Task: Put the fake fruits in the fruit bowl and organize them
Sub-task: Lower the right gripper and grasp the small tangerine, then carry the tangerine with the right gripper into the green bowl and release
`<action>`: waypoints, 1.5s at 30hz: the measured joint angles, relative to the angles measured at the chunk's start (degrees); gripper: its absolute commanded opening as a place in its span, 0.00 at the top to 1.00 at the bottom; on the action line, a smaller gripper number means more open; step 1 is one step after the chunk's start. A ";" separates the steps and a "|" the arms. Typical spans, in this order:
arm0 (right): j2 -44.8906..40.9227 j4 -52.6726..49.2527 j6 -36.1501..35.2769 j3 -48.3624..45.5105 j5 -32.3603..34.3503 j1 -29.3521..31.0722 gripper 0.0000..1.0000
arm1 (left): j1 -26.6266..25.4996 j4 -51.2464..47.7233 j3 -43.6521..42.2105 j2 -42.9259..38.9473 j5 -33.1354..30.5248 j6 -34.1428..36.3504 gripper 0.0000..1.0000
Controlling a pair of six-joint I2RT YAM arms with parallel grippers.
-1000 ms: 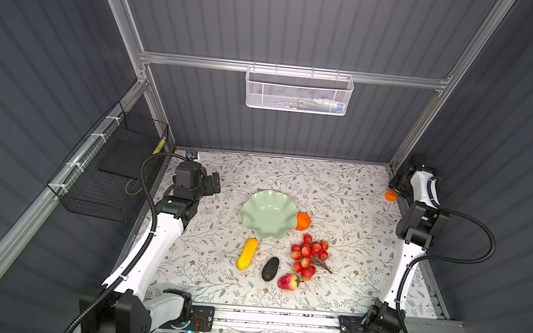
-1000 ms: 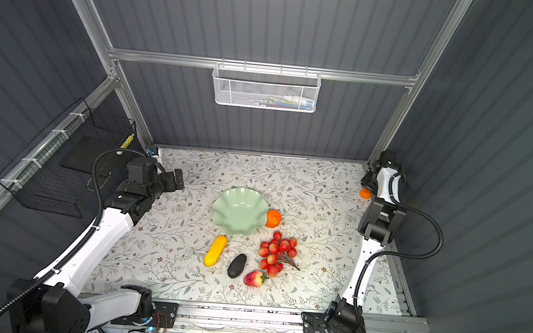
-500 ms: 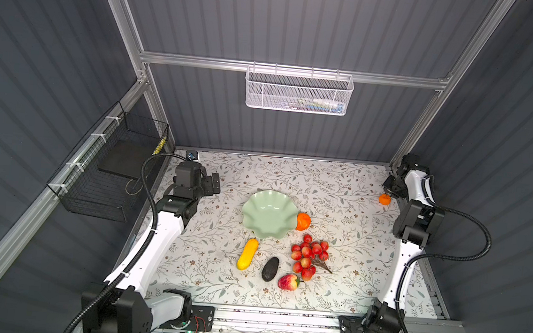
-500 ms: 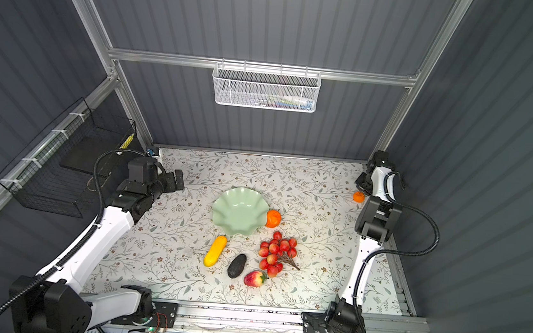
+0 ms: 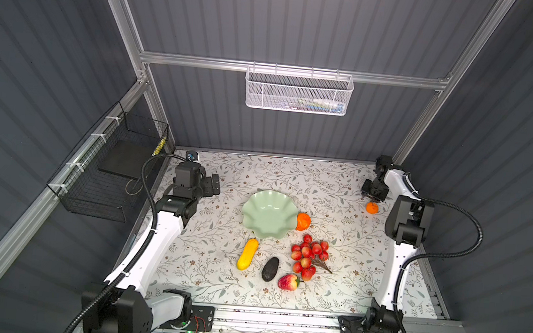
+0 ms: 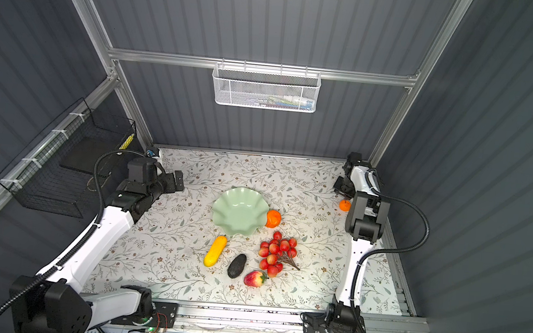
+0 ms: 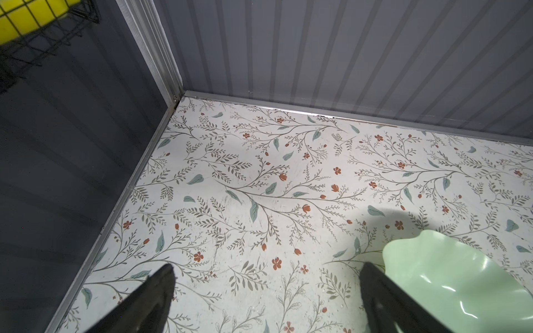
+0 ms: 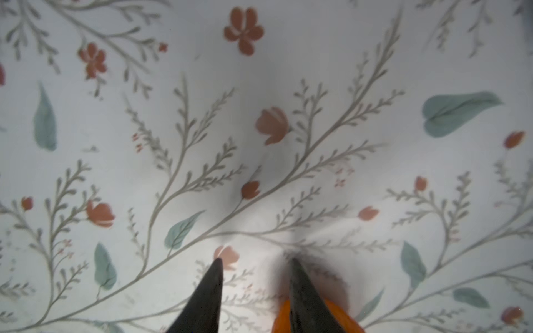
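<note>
I'm holding the right gripper part-open and empty, just beside the small orange at far right. The left gripper is gaping wide, empty. I'm judging the orange light and roll-prone, so I'm planning a pinch across its middle.

Floral tabletop — mint bowl centre, fruits nearby (small orange apart).

left arm: rises from its base at the near left, white forearm slanting up and away, wrist turned toward the back.
left gripper: tilted down and forward, pointing toward the back; jaws spread wide, nothing between them.
right arm: stands steep from the near right base, elbow high, forearm folding down at the far right.
right gripper: points down, held low; jaws part way apart.
right fingers: two dark tapered tips, a clear gap between them.
</note>
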 measured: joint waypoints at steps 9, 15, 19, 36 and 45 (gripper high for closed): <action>-8.59 4.22 2.21 -12.76 1.86 0.09 0.21 | 0.15 -0.13 0.00 -0.04 0.83 -0.09 0.00; -10.47 5.66 2.84 -15.82 3.96 -0.04 0.18 | 0.44 -0.13 0.00 -0.15 1.38 -0.26 0.00; -12.55 6.03 3.52 -19.58 4.33 -0.04 0.18 | 0.44 -0.13 0.00 -0.63 1.42 -0.44 0.00; -17.03 10.03 5.73 -30.34 2.60 0.85 0.64 | 1.18 -0.15 0.00 -2.36 3.08 -1.14 0.00; -27.02 10.29 4.52 -33.73 4.61 11.39 0.72 | 1.18 -0.15 0.00 -2.45 3.28 -1.49 0.00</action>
